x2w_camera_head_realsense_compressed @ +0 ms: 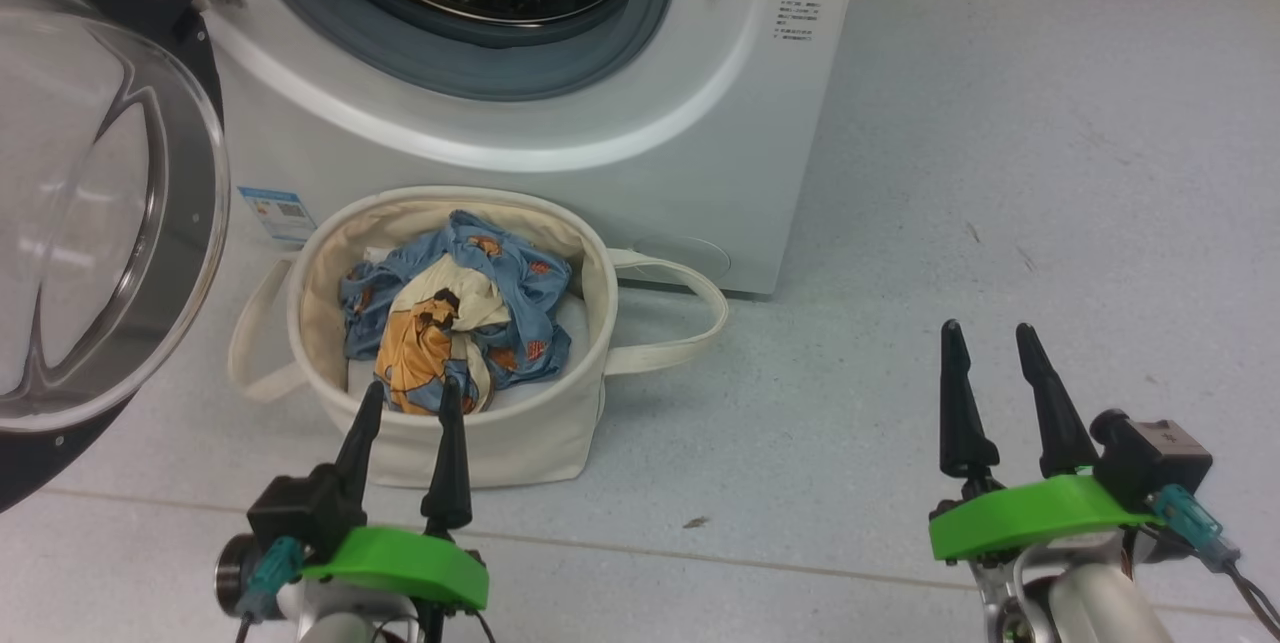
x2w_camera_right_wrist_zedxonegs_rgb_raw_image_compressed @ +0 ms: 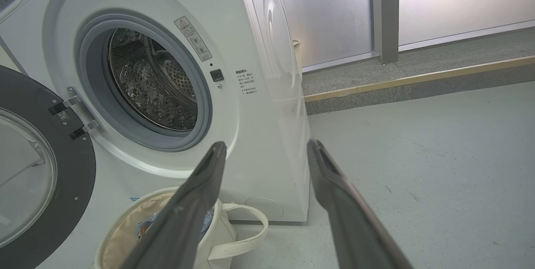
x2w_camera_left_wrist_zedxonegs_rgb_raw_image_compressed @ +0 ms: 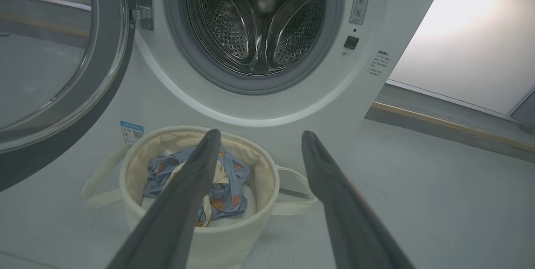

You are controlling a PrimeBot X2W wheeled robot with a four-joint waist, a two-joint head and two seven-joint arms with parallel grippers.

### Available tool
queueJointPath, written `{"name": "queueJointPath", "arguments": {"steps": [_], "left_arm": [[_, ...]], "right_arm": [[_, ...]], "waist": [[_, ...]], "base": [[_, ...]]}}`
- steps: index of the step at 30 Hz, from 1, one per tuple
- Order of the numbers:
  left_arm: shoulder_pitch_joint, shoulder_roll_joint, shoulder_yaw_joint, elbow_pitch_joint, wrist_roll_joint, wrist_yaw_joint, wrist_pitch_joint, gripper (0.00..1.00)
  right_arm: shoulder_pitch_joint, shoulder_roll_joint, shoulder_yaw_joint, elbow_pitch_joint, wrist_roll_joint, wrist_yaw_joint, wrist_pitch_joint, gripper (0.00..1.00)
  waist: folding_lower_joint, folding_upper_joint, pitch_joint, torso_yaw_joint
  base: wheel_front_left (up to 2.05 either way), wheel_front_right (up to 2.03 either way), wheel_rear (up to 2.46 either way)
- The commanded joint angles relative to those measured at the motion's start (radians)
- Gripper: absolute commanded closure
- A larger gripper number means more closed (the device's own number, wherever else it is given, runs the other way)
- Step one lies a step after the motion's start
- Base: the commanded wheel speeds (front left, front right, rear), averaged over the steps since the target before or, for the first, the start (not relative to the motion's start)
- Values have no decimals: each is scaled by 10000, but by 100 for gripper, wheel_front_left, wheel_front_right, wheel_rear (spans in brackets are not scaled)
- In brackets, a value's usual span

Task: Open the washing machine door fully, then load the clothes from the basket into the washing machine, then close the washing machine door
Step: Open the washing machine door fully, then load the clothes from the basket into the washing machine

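Since the washing machine door (x2w_camera_head_realsense_compressed: 100,223) is open, loading's next: clothes (x2w_camera_head_realsense_compressed: 470,293) sit in the basket (x2w_camera_head_realsense_compressed: 500,443), left gripper (x2w_camera_head_realsense_compressed: 413,383) and right gripper (x2w_camera_head_realsense_compressed: 988,327) spread, empty.

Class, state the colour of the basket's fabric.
The basket is cream; head view shows it best.

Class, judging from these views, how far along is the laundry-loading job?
Done: the washing machine door stands swung open. In hand: the open left gripper points toward the clothes, lying in the basket. Left: loading them into the empty drum, then closing the door.
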Motion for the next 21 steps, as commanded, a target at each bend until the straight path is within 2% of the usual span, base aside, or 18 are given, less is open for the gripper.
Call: {"name": "queueJointPath", "arguments": {"steps": [1, 12, 18, 21], "left_arm": [[-226, 143, 264, -344, 146, 94, -46, 0], [-207, 143, 154, -396, 431, 321, -46, 0], [-231, 143, 119, -208, 241, 247, -46, 0], [-251, 143, 51, -18, -65, 66, -46, 0]], "right_arm": [[-311, 52, 268, -282, -73, 2, -122, 0], [-330, 52, 271, -193, -129, 2, -122, 0], [-367, 53, 290, -114, -125, 2, -122, 0], [-381, 53, 300, -96, -136, 2, -122, 0]], "waist": [[0, 0, 10, 28], [0, 0, 62, 116], [0, 0, 105, 113], [0, 0, 164, 113]], "base": [[0, 0, 0], [0, 0, 0], [0, 0, 0], [0, 0, 0]]}}
